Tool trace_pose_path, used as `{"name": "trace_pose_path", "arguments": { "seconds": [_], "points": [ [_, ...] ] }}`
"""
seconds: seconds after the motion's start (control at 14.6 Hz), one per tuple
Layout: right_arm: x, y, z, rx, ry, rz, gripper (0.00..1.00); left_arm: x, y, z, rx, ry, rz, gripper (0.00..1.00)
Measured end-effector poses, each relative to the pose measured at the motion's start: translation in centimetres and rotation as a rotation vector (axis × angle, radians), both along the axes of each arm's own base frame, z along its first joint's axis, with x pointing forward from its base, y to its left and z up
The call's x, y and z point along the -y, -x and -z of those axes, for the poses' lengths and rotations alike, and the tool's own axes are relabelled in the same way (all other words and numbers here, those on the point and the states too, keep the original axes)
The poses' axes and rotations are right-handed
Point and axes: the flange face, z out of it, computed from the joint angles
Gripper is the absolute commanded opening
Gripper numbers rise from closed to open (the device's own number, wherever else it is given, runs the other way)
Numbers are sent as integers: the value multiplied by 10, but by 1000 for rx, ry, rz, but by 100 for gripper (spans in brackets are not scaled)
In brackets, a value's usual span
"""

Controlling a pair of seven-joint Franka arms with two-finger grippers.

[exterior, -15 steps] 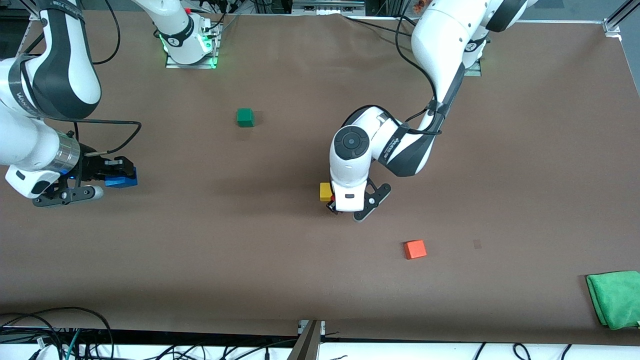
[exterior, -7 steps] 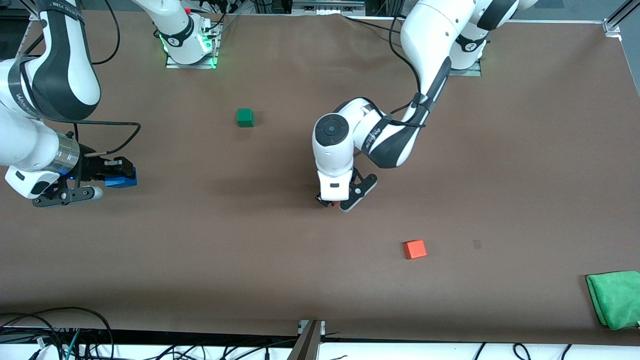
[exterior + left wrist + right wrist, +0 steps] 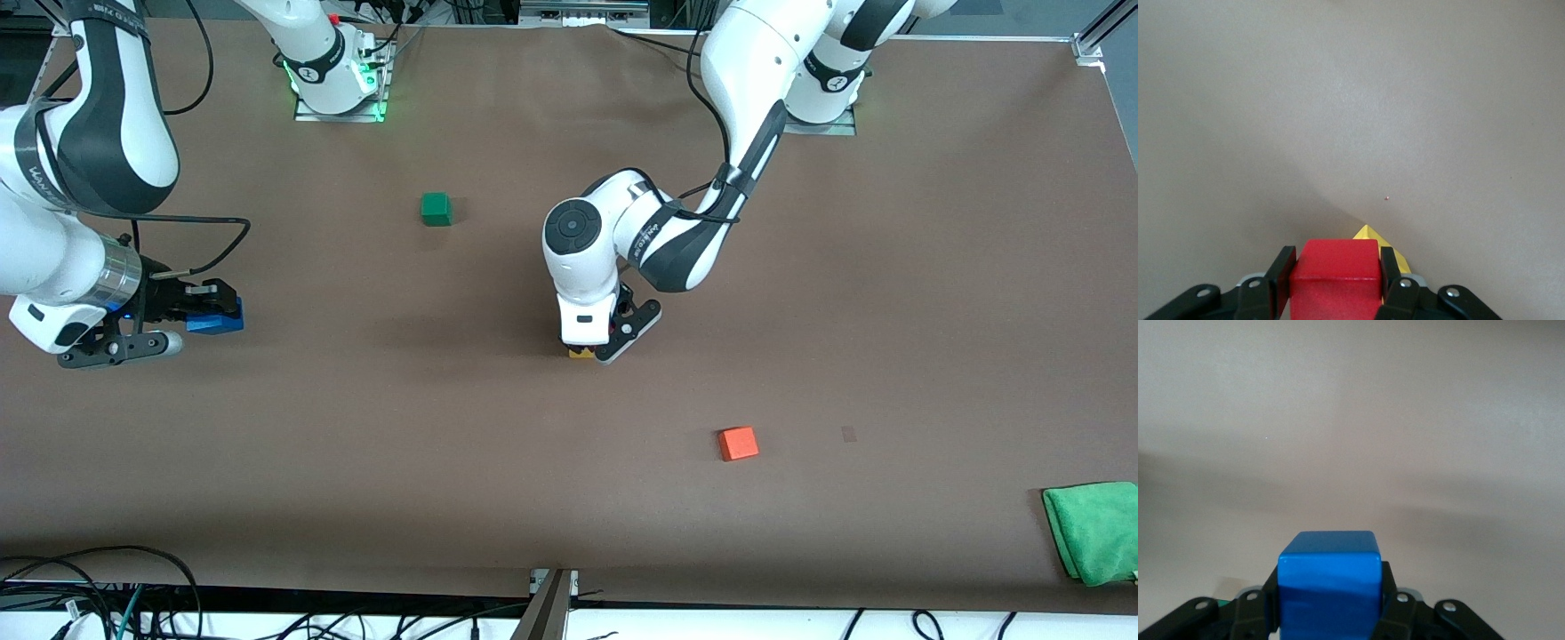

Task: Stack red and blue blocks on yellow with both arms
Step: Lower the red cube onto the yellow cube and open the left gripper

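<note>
Between your left gripper's (image 3: 1331, 283) clenched fingers sits the red block (image 3: 1335, 277), just above the yellow block (image 3: 1386, 245) mid-table. Your right gripper (image 3: 200, 309) clamps the blue block (image 3: 1329, 583) above the table's (image 3: 569, 498) right-arm end, waiting.

Left tool (image 3: 1333, 280) clamped – low, right tool (image 3: 1329, 600) clamped – waiting
</note>
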Motion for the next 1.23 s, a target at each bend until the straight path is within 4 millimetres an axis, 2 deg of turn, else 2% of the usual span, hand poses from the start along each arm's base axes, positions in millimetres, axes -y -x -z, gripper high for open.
{"name": "trace_pose_path", "arguments": {
  "seconds": [0.27,0.55,1.23],
  "points": [
    [0,0,0,0,0,0,5,3,1,-8,10,8,0,9],
    [0,0,0,0,0,0,5,2,-7,-24,39,26,-10,8],
    [1,0,0,-1,0,2,5,3,-6,-17,36,20,-39,8]
  ]
}}
